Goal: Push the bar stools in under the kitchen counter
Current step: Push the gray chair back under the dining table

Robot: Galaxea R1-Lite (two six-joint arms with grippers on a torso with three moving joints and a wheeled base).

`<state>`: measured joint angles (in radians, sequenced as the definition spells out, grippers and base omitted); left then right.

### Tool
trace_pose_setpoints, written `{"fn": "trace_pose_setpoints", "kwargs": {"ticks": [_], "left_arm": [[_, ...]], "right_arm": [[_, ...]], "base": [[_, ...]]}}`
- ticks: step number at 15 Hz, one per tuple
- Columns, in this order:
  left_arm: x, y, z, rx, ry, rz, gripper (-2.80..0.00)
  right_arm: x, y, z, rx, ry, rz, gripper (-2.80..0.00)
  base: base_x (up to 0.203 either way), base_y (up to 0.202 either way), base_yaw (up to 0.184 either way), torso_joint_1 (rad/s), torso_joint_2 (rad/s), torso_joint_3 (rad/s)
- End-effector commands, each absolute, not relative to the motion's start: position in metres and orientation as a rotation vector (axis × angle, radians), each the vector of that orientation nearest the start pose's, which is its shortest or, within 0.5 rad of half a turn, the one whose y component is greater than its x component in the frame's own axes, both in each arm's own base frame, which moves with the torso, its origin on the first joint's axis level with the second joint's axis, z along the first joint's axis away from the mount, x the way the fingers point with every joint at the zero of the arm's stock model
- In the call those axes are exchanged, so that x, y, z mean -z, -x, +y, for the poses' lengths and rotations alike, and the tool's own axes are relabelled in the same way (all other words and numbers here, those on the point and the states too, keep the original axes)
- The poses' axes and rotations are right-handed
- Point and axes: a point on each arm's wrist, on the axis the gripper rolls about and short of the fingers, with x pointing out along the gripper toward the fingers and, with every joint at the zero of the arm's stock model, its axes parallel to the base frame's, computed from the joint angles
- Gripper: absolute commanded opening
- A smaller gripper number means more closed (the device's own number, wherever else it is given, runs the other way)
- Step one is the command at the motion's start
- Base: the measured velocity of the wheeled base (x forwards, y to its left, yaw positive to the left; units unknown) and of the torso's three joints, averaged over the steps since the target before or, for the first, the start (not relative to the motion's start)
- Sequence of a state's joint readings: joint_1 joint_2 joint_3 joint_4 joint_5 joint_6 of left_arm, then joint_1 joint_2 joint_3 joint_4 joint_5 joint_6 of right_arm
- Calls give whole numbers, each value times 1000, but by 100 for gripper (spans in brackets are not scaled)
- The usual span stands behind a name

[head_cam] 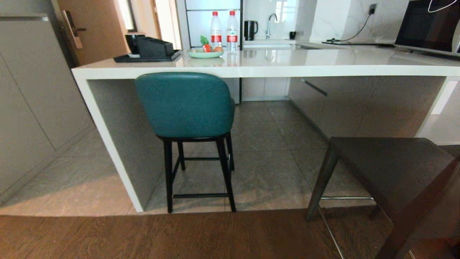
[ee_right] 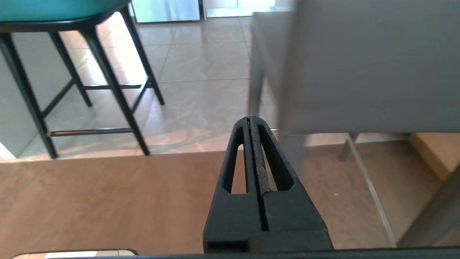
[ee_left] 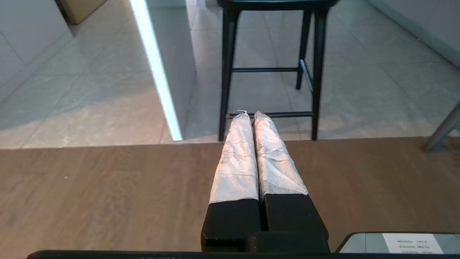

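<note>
Your right hand (ee_right: 249,120), closed and empty, sits nearest the grey stool (head_cam: 391,169), which stands short of the counter (head_cam: 273,66).

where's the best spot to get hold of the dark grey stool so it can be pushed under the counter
Probably the flat rectangular back of the dark grey stool, met from the room side by the shut right gripper. That broad face points away from the kitchen counter, and pushing low on it should limit tipping.
</note>
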<state>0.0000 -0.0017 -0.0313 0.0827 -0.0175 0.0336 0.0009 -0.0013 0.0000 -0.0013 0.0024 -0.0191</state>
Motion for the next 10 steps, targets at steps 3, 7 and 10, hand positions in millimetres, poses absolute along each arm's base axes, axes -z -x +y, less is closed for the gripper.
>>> {"fn": "trace_pose_setpoints", "kwargs": {"ticks": [3,7,10], "left_arm": [[-75,25,0,19,-33,52,-280],[-76,25,0,18,-34,52,-280],[-76,25,0,18,-34,52,-280]], "right_arm": [[-74,22,0,-5,20,3,-280],[-74,22,0,-5,20,3,-280],[-74,22,0,-5,20,3,-280]], "base": [[0,-194,1,6,-2,4],[0,-193,3,6,1,1],[0,-198,0,4,2,3]]}}
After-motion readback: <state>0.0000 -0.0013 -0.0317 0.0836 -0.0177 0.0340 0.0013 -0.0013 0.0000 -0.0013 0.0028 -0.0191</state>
